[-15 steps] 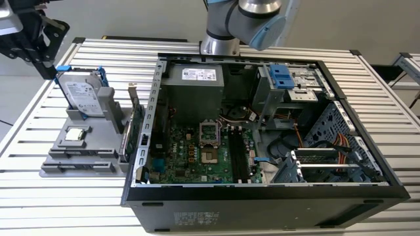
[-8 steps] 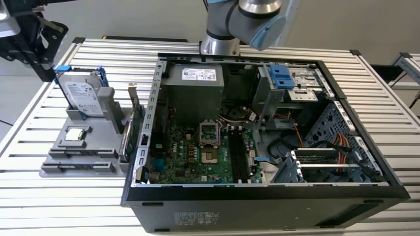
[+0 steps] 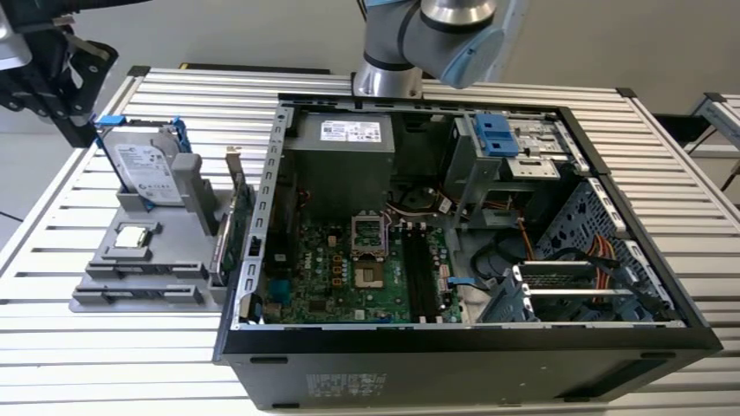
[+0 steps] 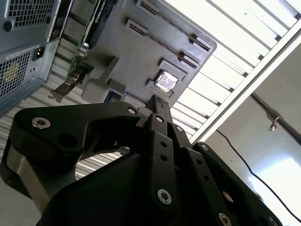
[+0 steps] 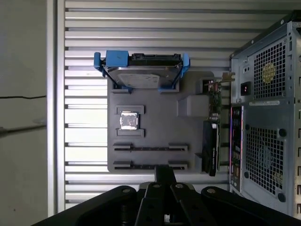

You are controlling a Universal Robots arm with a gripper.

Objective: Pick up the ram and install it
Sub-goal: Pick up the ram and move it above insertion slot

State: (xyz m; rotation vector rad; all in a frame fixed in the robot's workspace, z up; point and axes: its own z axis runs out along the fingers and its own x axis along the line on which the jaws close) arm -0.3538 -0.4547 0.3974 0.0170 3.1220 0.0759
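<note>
The slatted table (image 3: 116,364) carries the computer case (image 3: 463,377), which lies on its side with the panel off. This probably lets the motherboard (image 3: 335,286) face up for a reach from above. Just beside the case, at the exterior view's left, is a grey tray (image 5: 160,127). It seats each part apart, likely so each offers a free edge. The hard drive (image 5: 141,77) and the expansion card (image 5: 211,146) stand upright on it, and a processor chip (image 5: 129,120) lies flat. The gripper (image 5: 164,173) hangs above the tray, touching nothing, its fingers pressed together with nothing seen between them. The tray's long slots (image 5: 150,147) each hold a thin dark stick, likely the ram, and the motherboard's memory slots (image 3: 422,273) are too dark to judge. Loose cables (image 3: 509,230) and a drive cage crowd those slots.
</note>
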